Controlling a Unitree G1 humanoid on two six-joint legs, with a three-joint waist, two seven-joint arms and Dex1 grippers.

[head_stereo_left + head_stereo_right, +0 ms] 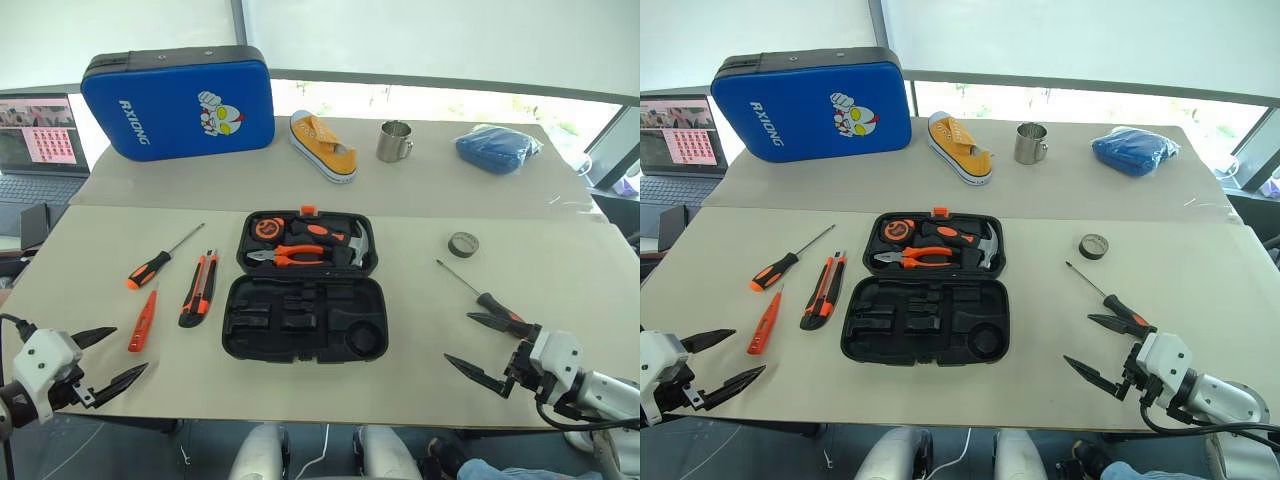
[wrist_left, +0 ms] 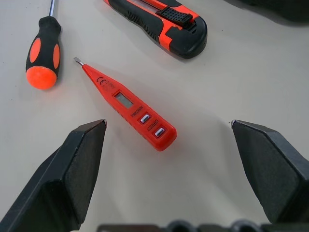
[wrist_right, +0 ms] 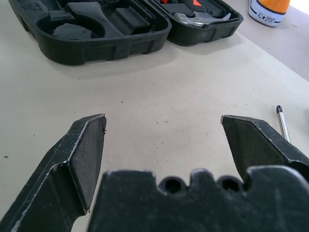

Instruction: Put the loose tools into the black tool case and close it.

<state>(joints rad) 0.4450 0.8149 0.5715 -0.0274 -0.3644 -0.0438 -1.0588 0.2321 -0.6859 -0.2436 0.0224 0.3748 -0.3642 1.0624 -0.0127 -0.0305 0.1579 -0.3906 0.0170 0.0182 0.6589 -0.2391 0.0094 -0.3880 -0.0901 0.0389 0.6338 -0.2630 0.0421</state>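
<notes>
Low over the table [image 1: 400, 370], left gripper [image 1: 112, 357] and right gripper [image 1: 480, 347] gape empty.

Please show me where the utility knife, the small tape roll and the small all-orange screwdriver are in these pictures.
utility knife [image 1: 198, 289]: left eye view, middle of its handle.
small tape roll [image 1: 463, 244]: left eye view, on its dark ring.
small all-orange screwdriver [image 2: 126, 105]: left wrist view, on its body by the little window.

I saw a beige table [image 1: 420, 350]. On it lay the open black tool case [image 1: 305, 318], to its left a screwdriver [image 1: 160, 258], a utility knife [image 1: 198, 288] and a small orange screwdriver [image 1: 142, 321]. To its right lay a tape roll [image 1: 462, 244] and another screwdriver [image 1: 478, 292]. Farther back stood a blue case [image 1: 178, 102], a shoe [image 1: 322, 146], a mug [image 1: 394, 141] and a blue bundle [image 1: 495, 149].
</notes>
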